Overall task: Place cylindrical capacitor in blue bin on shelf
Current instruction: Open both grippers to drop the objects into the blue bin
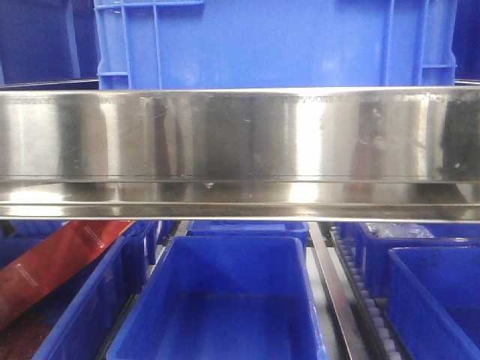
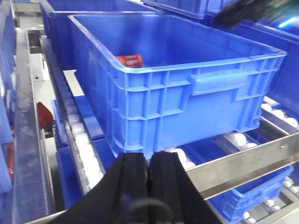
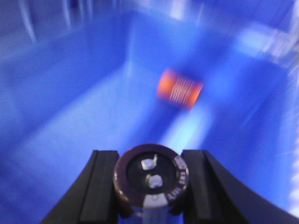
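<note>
In the right wrist view my right gripper (image 3: 149, 157) is shut on the cylindrical capacitor (image 3: 150, 179), a dark brown can whose end face with two silver terminals points at the camera. It hangs above the inside of a blue bin (image 3: 70, 93). An orange cylinder (image 3: 180, 88) lies blurred on that bin's floor. The left wrist view shows the blue bin (image 2: 196, 84) on the shelf's rollers behind a steel rail (image 2: 243, 163), with the orange cylinder (image 2: 130, 60) inside. My left gripper (image 2: 148, 156) is shut and holds nothing, low in front of the bin. The shelf's shiny front rail (image 1: 240, 142) fills the front view.
A large blue crate (image 1: 277, 41) stands on the tier above the rail. Below it are more blue bins (image 1: 225, 300) and a red-orange packet (image 1: 52, 262) at the left. White rollers (image 2: 84, 149) run beside the bin. A dark blurred arm (image 2: 243, 11) crosses the top right corner of the left wrist view.
</note>
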{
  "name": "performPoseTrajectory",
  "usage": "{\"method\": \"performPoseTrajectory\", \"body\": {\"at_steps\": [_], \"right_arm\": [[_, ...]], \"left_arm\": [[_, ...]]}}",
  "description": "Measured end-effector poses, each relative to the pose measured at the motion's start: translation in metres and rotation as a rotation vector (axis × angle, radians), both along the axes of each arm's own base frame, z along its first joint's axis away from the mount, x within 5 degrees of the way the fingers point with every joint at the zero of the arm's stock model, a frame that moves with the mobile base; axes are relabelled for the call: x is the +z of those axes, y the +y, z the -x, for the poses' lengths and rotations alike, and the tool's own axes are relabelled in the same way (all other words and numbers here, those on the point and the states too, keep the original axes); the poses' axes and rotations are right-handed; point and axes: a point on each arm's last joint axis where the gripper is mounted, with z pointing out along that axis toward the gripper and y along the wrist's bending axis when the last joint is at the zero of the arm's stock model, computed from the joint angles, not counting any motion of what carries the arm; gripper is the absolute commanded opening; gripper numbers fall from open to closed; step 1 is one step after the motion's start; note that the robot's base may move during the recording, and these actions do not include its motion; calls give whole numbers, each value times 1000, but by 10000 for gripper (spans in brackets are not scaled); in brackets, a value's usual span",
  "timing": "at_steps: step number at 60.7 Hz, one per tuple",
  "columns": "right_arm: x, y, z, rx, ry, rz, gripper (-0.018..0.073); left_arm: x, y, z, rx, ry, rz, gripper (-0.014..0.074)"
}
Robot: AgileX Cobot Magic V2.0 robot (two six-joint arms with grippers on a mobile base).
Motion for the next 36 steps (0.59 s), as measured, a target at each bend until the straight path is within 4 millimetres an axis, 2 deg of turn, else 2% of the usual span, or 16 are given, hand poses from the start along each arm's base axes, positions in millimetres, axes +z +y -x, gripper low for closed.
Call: {"method": "performPoseTrajectory", "body": {"at_steps": [5,10,13,16,20,24,28,36], "right_arm": [[-19,6,-13,-2,55,18,-78],[-31,9,-20,-7,90,25,135],[-35,10,-23,-11,103,24,313],[-36,10,-23,-16,109,20,441],[-36,10,-23,-17,108,18,536],[-35,10,-23,-17,106,14,547],[-35,10,-23,-18,107,13,521],[-24,7,-16,-19,82,0,364]], "left_arm": [[0,0,0,-3,3,5,-111],[0,-1,0,-5,4,8,-111],[0,-1,0,-5,4,8,-111],[0,-1,0,-5,4,8,-111],[0,-1,0,-5,4,8,-111],[0,-1,0,-5,4,8,-111],[0,-1,0,-5,4,8,-111],[0,-1,0,-5,4,8,-111]]}}
